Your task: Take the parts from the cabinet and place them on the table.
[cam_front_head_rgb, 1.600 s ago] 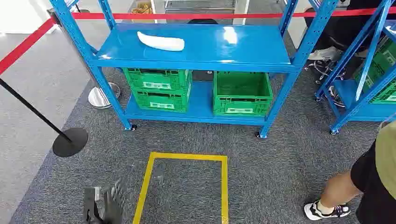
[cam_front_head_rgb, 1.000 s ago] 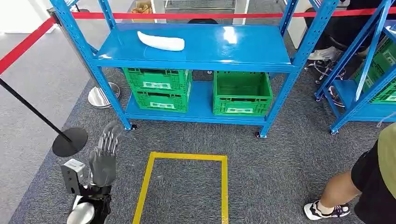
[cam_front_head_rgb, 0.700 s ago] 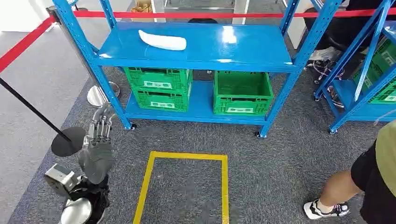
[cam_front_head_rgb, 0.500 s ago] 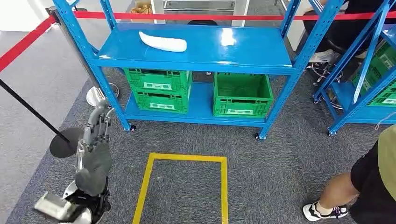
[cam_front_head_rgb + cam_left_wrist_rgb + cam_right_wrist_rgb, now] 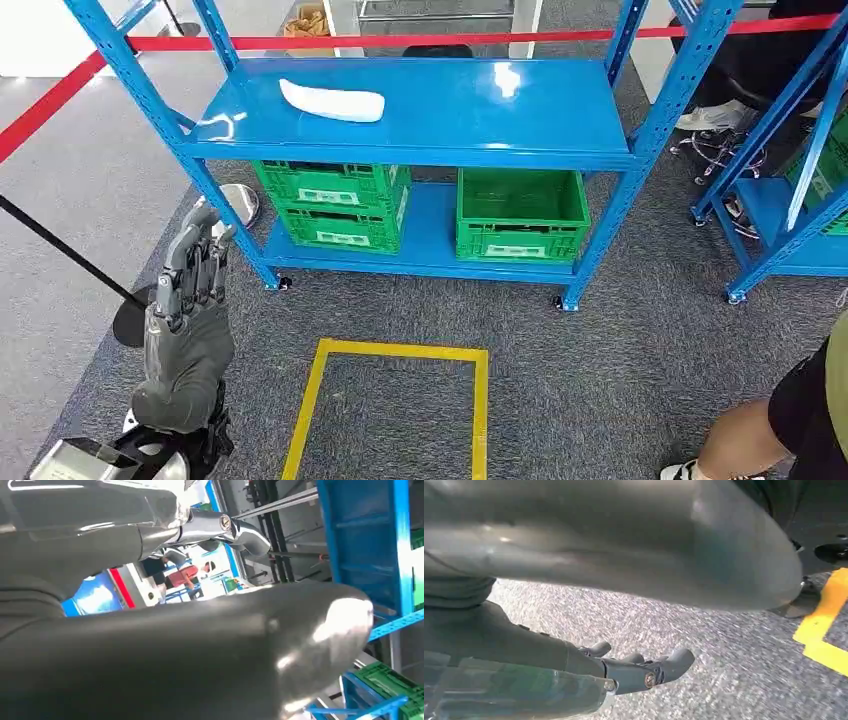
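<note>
Now my left hand [image 5: 190, 310] is raised before the blue cabinet [image 5: 420, 140], fingers apart, empty; the white part [image 5: 332, 101] lies on its top shelf; my right hand [image 5: 574, 655] hangs over carpet, fingers apart.

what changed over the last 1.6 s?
The left hand rose from the bottom edge toward the blue rack, fingers spread, holding nothing. The camera shifted slightly. The white part stayed on the top shelf, the green crates below.

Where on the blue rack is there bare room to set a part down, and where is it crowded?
The top shelf is bare from the white part across to its right posts. The lower shelf is crowded: stacked green crates and an open green crate, with a narrow gap between them.
</note>
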You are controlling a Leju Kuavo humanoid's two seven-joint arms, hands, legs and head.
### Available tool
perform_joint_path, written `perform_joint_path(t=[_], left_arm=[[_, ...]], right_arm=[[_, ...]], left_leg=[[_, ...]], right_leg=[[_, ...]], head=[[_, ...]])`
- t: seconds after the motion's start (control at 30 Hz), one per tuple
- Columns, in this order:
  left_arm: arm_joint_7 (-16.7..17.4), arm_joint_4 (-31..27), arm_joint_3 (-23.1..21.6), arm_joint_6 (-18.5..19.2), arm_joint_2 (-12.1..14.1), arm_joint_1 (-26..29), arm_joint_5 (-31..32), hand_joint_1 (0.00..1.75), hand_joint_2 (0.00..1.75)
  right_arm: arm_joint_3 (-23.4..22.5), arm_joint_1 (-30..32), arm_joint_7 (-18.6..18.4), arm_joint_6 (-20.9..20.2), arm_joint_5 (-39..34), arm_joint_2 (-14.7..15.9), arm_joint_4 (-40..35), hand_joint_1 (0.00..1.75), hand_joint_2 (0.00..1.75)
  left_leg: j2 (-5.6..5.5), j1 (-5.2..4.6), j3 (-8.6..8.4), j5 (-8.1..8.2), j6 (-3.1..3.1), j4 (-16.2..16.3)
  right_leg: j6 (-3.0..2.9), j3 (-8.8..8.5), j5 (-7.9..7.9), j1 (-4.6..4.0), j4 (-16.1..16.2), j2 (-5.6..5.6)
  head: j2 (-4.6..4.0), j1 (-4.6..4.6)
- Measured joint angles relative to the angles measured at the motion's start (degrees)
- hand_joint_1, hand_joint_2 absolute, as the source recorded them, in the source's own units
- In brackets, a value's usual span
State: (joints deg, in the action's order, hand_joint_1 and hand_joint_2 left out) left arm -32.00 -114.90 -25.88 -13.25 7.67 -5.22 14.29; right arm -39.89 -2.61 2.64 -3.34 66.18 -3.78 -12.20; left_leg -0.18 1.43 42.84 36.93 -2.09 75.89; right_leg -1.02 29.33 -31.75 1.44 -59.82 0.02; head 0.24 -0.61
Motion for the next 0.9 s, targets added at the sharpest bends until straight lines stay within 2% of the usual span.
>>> perform_joint_path(t=[0.03,0.07,0.1,0.13,0.17,0.2,0.23,0.27,0.3,0.33,0.37,0.4,0.43,0.47,0.5,0.53,0.57,0.6,0.63,0.67,0.7,0.73,0.77,0.8,0.83,0.87,0.9], left_arm=[[0.0,0.0,0.0,0.0,0.1,-0.1,-0.1,0.00,0.00],[0.0,0.0,0.0,0.0,0.2,-0.1,-0.4,0.00,0.00],[0.0,0.0,0.0,0.0,0.4,-0.2,-0.6,0.00,0.00],[-0.1,0.0,0.0,0.1,0.5,-0.2,-0.8,0.00,0.00],[-0.2,0.0,0.0,0.2,0.6,-0.2,-1.1,0.00,0.00],[-0.4,0.0,0.0,0.2,0.7,-0.2,-1.2,0.00,0.00],[-0.5,-0.1,0.0,0.3,0.8,-0.4,-1.4,0.00,0.00],[-0.6,-0.2,0.0,0.3,0.8,-0.5,-1.5,0.00,0.00],[-0.8,-0.3,0.0,0.3,0.8,-0.7,-1.7,0.00,0.00],[-0.9,-0.5,0.0,0.3,0.8,-0.6,-1.7,0.00,0.00],[-1.0,-0.5,0.0,0.3,0.8,-0.8,-1.7,0.00,0.00],[-1.0,-0.5,0.0,0.3,0.7,-0.8,-1.8,0.00,0.00],[-1.0,-0.5,0.0,0.3,0.7,-0.7,-1.8,0.00,0.00],[-1.0,-0.5,0.0,0.4,0.7,-0.7,-1.8,0.00,0.00],[-1.0,-0.5,0.0,0.4,0.7,-0.7,-1.8,0.00,0.00],[-1.0,-0.5,0.0,0.4,0.7,-0.7,-1.8,0.00,0.00],[-1.0,-0.5,0.0,0.4,0.7,-0.7,-1.8,0.00,0.00],[-1.0,-0.5,0.0,0.4,0.7,-0.6,-1.8,0.00,0.00],[-1.0,-0.5,0.0,0.4,0.7,-0.6,-1.8,0.00,0.00],[-1.0,-0.5,0.0,0.5,0.7,-0.5,-1.8,0.00,0.00],[-1.0,-0.4,0.0,0.6,0.7,-0.4,-1.8,0.00,0.00],[-1.0,-0.5,0.0,0.8,0.7,-0.5,-1.9,0.00,0.00],[-1.0,-0.9,0.0,1.0,0.6,-0.7,-1.9,0.00,0.00],[-1.0,-1.1,0.1,1.5,0.4,-0.9,-2.0,0.00,0.00],[-1.0,-1.4,0.1,1.8,0.3,-1.0,-2.0,0.00,0.00],[-0.9,-1.4,0.1,2.0,0.2,-1.0,-2.0,0.00,0.00],[-0.9,-1.4,0.1,2.2,0.2,-1.2,-1.9,0.00,0.00]], right_arm=[[0.0,0.0,0.0,0.0,0.1,0.0,0.0,0.00,0.00],[0.0,0.0,0.0,-0.1,0.1,0.1,0.0,0.00,0.00],[0.0,0.0,0.1,-0.2,0.1,0.0,0.0,0.00,0.00],[0.0,0.0,0.1,-0.3,0.1,0.0,0.0,0.00,0.00],[0.0,0.0,0.1,-0.3,0.1,-0.5,0.4,0.00,0.00],[0.0,-0.3,0.1,-0.3,0.0,-0.2,0.3,0.00,0.00],[0.0,-0.3,0.1,-0.3,0.1,-0.3,0.3,0.00,0.00],[0.0,-0.1,0.2,-0.3,0.0,-0.3,0.4,0.00,0.00],[-0.1,-0.2,0.7,-0.4,-0.1,-0.1,0.4,0.00,0.00],[-0.1,-0.3,1.4,-0.5,-0.1,-0.1,0.4,0.00,0.00],[-0.1,-0.5,2.4,-0.9,-0.1,0.0,0.4,0.00,0.00],[-0.1,-0.5,3.2,-1.1,0.1,0.0,0.4,0.00,0.00],[-0.1,-0.5,3.8,-1.5,0.5,0.1,0.4,0.00,0.00],[-0.1,-0.4,4.0,-1.7,0.8,0.3,0.4,0.00,0.00],[0.0,-0.1,4.1,-1.9,1.1,0.4,0.4,0.00,0.00],[0.0,0.1,4.2,-1.9,1.1,0.4,0.4,0.00,0.00],[0.0,0.2,4.3,-1.9,1.2,0.5,0.4,0.00,0.00],[0.0,0.3,4.3,-2.0,1.2,0.5,0.5,0.00,0.00],[0.0,0.5,4.3,-2.1,1.2,0.5,0.5,0.00,0.00],[0.0,0.9,4.3,-2.3,1.2,0.5,0.8,0.00,0.00],[0.0,0.8,4.4,-2.5,1.2,0.5,0.9,0.00,0.00],[0.0,0.9,4.3,-2.8,1.6,0.7,0.9,0.00,0.00],[0.2,0.6,4.3,-2.8,1.9,0.8,0.8,0.00,0.00],[0.2,0.2,4.3,-2.8,2.2,0.9,0.8,0.00,0.00],[0.3,-0.3,4.3,-2.8,2.2,0.8,0.8,0.00,0.00],[0.2,-0.5,4.3,-2.8,2.2,1.3,0.7,0.00,0.00],[0.2,-0.4,4.3,-2.8,2.0,1.3,0.7,0.00,0.00]], left_leg=[[0.00,-0.34,0.83,0.13,0.27,-1.4],[-0.01,-0.75,0.86,-0.79,0.82,-4.1],[0.00,-1.35,0.41,-3.57,1.87,-8.2],[0.18,-2.19,-0.14,-8.97,3.40,-12.7],[0.49,-3.45,0.03,-15.99,4.96,-16.4],[-0.49,-3.55,-0.37,-16.40,4.99,-16.7],[-0.44,-3.50,-1.53,-15.64,4.25,-16.8],[-0.89,-3.34,-2.43,-15.20,4.09,-17.7],[-0.95,-3.32,-4.04,-14.69,4.30,-18.0],[-1.08,-2.90,-5.40,-14.06,4.46,-18.5],[-1.04,-2.88,-6.49,-13.17,4.89,-18.6],[-1.05,-2.83,-7.33,-12.22,5.16,-18.6],[-1.18,-2.82,-8.33,-11.23,5.28,-18.6],[-1.39,-2.81,-9.47,-10.21,5.33,-18.6],[-1.66,-2.81,-10.81,-9.09,5.33,-18.6],[-1.93,-2.81,-12.30,-7.94,5.28,-18.6],[-2.14,-2.81,-13.84,-6.73,5.19,-18.6],[-2.23,-2.81,-15.41,-5.44,5.09,-18.6],[-2.29,-2.82,-16.75,-4.22,4.95,-18.6],[-2.47,-2.85,-17.44,-3.05,4.72,-18.6],[-3.13,-3.00,-18.05,-1.74,4.40,-18.2],[-3.41,-2.84,-18.97,-0.69,3.99,-18.5],[-3.40,-2.63,-20.31,-0.75,3.60,-18.2],[-3.44,-2.63,-19.10,-2.20,3.53,-16.4],[-3.31,-2.89,-16.27,-4.75,3.41,-11.8],[-2.21,-2.90,-13.46,-7.01,2.94,-7.3],[-1.02,-2.63,-9.76,-7.54,2.42,-2.7]], right_leg=[[-0.04,-1.03,-0.79,-0.13,0.0,0.00],[-0.09,-2.18,-1.65,-0.28,0.1,0.01],[-0.15,-3.48,-2.52,-0.51,0.3,-0.02],[-0.19,-4.21,-3.40,-0.59,0.7,-0.17],[-0.11,-5.12,-4.18,-0.64,0.8,-0.23],[0.31,-5.72,-4.87,-0.94,1.5,0.21],[0.37,-6.95,-5.55,-1.05,2.8,-0.13],[0.66,-8.15,-4.36,-1.02,1.9,-0.17],[1.12,-8.29,-2.85,-1.05,0.8,-0.15],[1.34,-6.17,-1.22,-0.92,-3.4,-0.03],[1.50,-3.20,0.59,-0.93,-8.5,-0.02],[1.74,0.17,0.06,-0.91,-12.8,0.00],[2.02,2.91,-2.47,-0.88,-15.2,-0.01],[2.24,5.06,-6.20,-0.89,-16.1,-0.01],[2.37,6.80,-10.14,-0.88,-15.7,-0.01],[2.55,8.13,-12.98,-0.89,-14.5,-0.01],[2.55,9.09,-13.72,-0.89,-12.3,-0.01],[2.43,9.73,-11.60,-0.88,-9.1,-0.01],[2.33,10.19,-5.78,-0.88,-5.6,0.01],[2.23,10.56,4.44,-0.87,-3.1,0.20],[1.85,9.80,8.12,-1.05,-1.6,0.14],[1.24,8.86,7.39,-1.41,-2.2,-0.07],[0.71,8.36,6.76,-1.62,-1.9,-0.30],[0.36,7.81,6.32,-1.60,-1.6,-0.56],[0.18,6.68,5.87,-0.99,-1.1,-0.55],[-0.04,5.58,5.26,-0.87,-0.5,-0.76],[-0.12,4.20,4.56,-0.74,0.3,-0.86]], head=[[0.00,-0.07],[0.00,-0.04],[0.00,-0.13],[0.00,-0.18],[-0.02,0.18],[0.00,0.11],[0.00,0.24],[0.00,0.17],[0.00,0.13],[0.00,0.18],[-0.02,0.26],[-0.02,0.48],[0.00,0.44],[0.00,0.48],[0.00,0.48],[0.00,0.46],[0.00,0.50],[0.00,0.50],[0.00,0.48],[0.00,0.55],[0.00,0.33],[0.00,0.20],[0.00,0.09],[0.00,0.24],[0.00,0.15],[0.00,-0.06],[0.00,-0.33]])
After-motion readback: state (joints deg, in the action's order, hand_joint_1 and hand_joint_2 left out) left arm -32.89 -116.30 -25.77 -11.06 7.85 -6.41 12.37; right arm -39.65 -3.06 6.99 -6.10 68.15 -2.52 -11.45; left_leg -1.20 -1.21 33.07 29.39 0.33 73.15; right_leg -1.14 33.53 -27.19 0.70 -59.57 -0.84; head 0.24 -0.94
